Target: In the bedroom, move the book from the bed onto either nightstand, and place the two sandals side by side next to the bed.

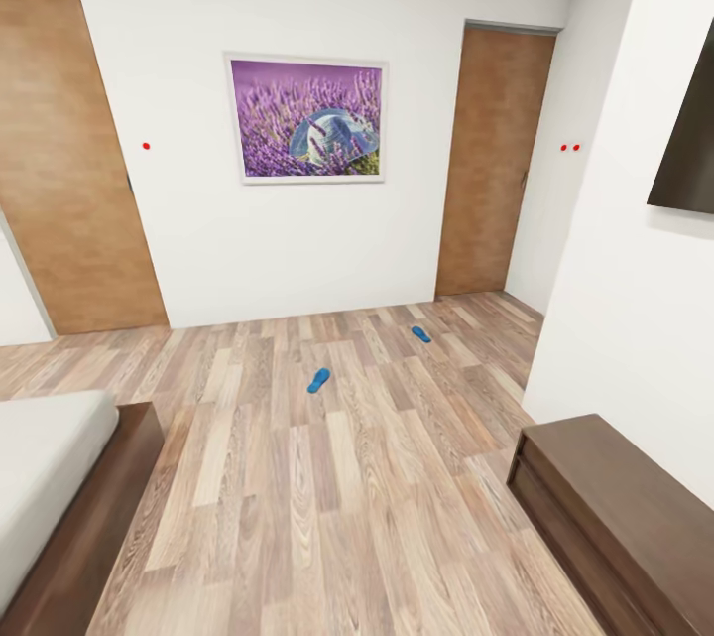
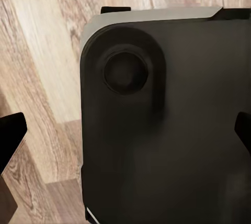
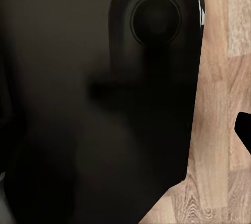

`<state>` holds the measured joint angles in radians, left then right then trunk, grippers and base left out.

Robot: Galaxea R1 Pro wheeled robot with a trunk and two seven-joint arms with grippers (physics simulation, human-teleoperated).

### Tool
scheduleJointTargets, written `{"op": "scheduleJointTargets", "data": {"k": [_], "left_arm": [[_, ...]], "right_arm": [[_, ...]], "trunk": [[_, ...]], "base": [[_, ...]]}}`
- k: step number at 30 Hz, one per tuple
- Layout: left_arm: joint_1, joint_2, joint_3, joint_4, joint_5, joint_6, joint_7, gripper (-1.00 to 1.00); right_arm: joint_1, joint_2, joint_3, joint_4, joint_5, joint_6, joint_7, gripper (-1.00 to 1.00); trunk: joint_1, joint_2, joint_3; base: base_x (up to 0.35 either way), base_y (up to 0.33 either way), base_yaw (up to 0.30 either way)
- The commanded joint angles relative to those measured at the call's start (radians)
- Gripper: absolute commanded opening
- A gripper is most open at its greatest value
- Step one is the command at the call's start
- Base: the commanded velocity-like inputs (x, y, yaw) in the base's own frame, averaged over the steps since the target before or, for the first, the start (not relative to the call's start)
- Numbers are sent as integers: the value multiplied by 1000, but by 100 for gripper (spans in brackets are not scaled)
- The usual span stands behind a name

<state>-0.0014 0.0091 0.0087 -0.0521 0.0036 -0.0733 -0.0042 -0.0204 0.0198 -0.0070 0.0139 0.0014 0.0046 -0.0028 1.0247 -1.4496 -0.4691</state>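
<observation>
Two bright blue sandals lie apart on the wood-plank floor in the head view: one sandal (image 1: 318, 380) mid-floor, the other sandal (image 1: 421, 334) farther off toward the right door. A corner of the bed (image 1: 109, 507), dark frame with pale mattress, shows at lower left. The book and both nightstands are out of view. In the left wrist view my left gripper (image 2: 125, 130) is open, its fingertips (image 2: 11, 135) at the picture's edges, over a dark part of the robot's body. In the right wrist view my right gripper (image 3: 125, 130) shows one fingertip (image 3: 243, 130) at the edge.
A long low dark bench (image 1: 620, 517) stands along the right wall under a dark wall panel (image 1: 689, 135). Brown doors are at far left (image 1: 69, 170) and far right (image 1: 493, 170), with a purple picture (image 1: 305, 118) between them. Open floor (image 1: 327, 497) lies between bed and bench.
</observation>
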Motion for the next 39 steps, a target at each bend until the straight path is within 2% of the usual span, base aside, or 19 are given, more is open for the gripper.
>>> {"op": "scheduleJointTargets", "data": {"k": [1,39], "left_arm": [[0,0,1,0,0,-3,0,100],[0,2,2,-5,0,-3,0,100]], "right_arm": [[-1,0,-1,1,0,0,0,100],[-1,0,-1,1,-3,0,0,100]], "trunk": [[0,0,-1],[0,0,-1]], "base": [[163,96,-83],[173,112,-79]]}}
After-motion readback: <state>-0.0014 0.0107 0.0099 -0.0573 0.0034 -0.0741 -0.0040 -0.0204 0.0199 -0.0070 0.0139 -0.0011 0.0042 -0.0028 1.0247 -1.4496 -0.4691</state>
